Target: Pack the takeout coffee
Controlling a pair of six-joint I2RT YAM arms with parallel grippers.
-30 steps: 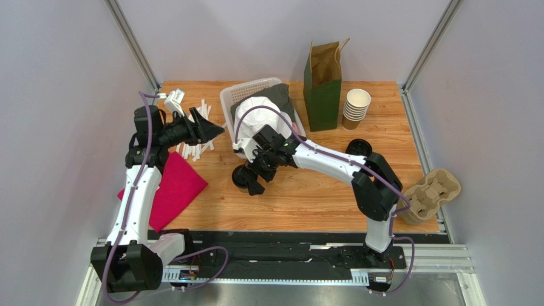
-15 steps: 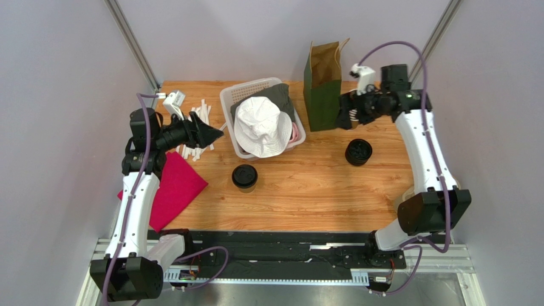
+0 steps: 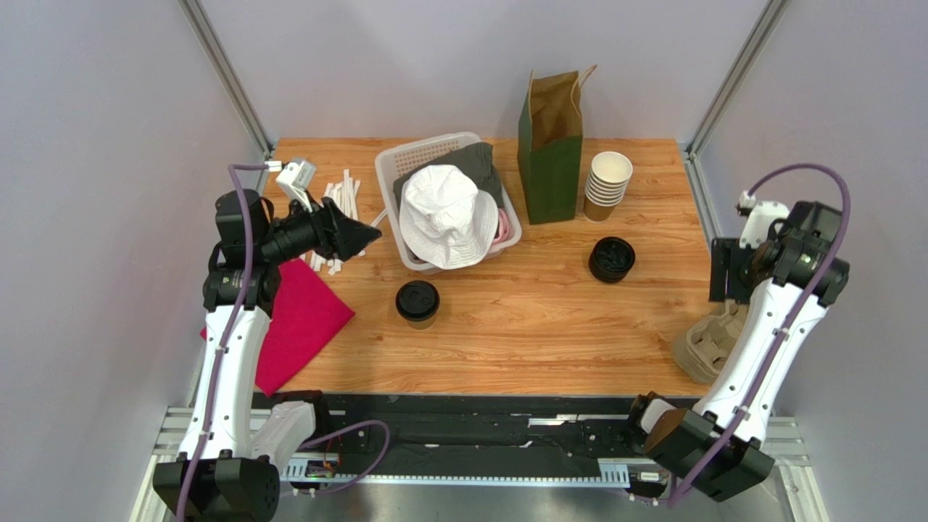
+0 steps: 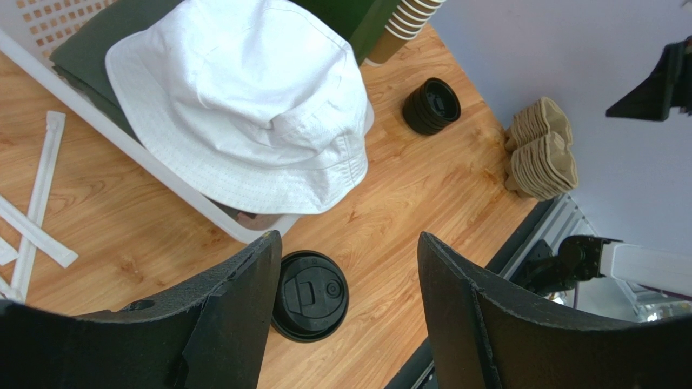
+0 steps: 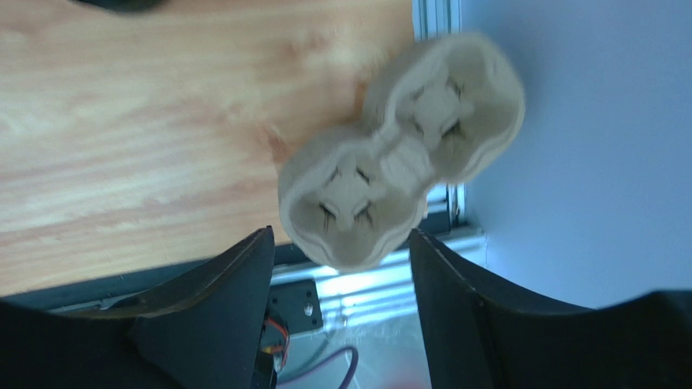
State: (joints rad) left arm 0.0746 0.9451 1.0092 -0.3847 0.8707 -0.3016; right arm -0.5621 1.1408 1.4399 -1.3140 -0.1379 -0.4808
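The takeout coffee (image 3: 417,301), a brown paper cup with a black lid, stands upright on the wooden table near the front middle. In the left wrist view, the coffee (image 4: 310,296) sits just beside my left finger. My left gripper (image 3: 354,232) is open and empty, held above the table to the coffee's back left; it also shows in the left wrist view (image 4: 348,243). My right gripper (image 3: 728,285) is open and empty at the table's right edge, above a stack of pulp cup carriers (image 3: 710,339). In the right wrist view, the gripper (image 5: 339,237) frames the carriers (image 5: 398,174).
A green paper bag (image 3: 550,152) stands open at the back, with a stack of lidless cups (image 3: 608,183) beside it and a black lid pile (image 3: 612,259) in front. A white basket (image 3: 394,174) holds a white hat (image 3: 447,215). Wrapped straws (image 3: 340,196) and a red cloth (image 3: 300,321) lie left.
My right arm swung from beside the coffee to the back right near the bag, then to the right edge above the carriers. The coffee stayed put. The left arm barely moved.
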